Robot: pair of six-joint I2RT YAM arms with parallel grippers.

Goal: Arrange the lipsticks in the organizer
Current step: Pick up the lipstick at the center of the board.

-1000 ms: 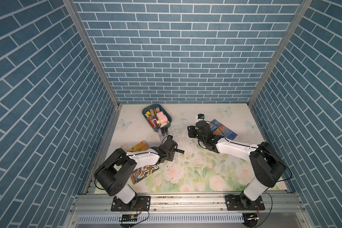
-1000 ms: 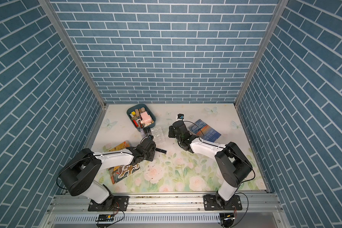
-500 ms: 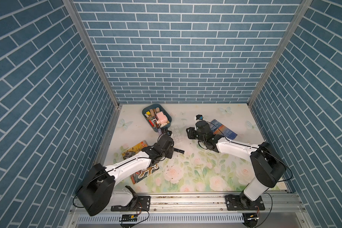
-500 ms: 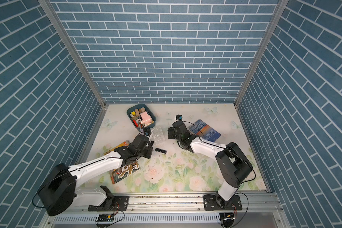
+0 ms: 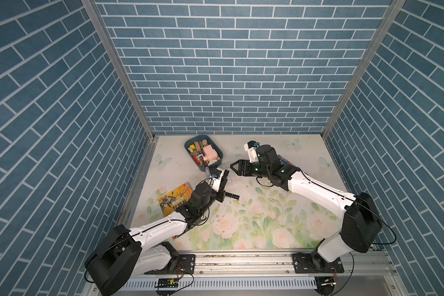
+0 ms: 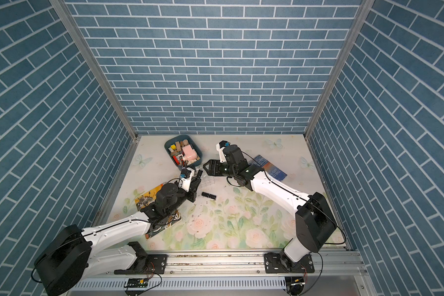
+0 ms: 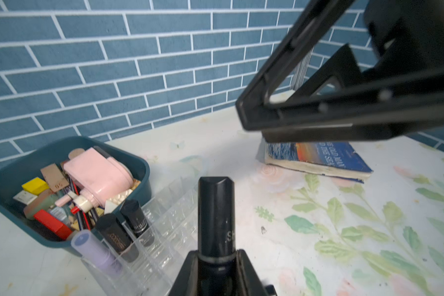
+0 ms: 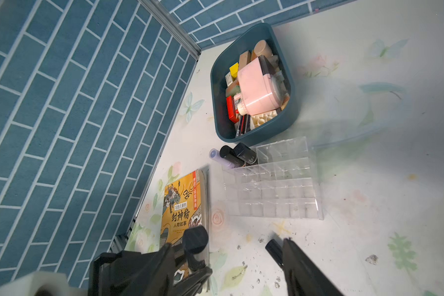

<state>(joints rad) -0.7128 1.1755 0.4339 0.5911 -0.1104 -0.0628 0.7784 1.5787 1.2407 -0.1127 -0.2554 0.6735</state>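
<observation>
Held lipstick (image 7: 216, 223): black, base clamped in left claw (image 7: 215, 257).
Organizer (image 7: 169, 220): just ahead of that claw; lavender tube (image 7: 92, 251), two black tubes (image 7: 116, 235) seated.
Loose lipstick (image 5: 232, 196): flat, beside left claw.
Right claw (image 5: 234, 169): jaws part open, opposite left claw, organizer below.

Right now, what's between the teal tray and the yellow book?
Three lipsticks, one lavender, two black, standing in end cells of the organizer; right wrist view shows it.

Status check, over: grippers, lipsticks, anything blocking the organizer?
Left gripper shut on black lipstick. Right gripper open, near organizer. Three lipsticks slotted; loose lipstick on table.
</observation>
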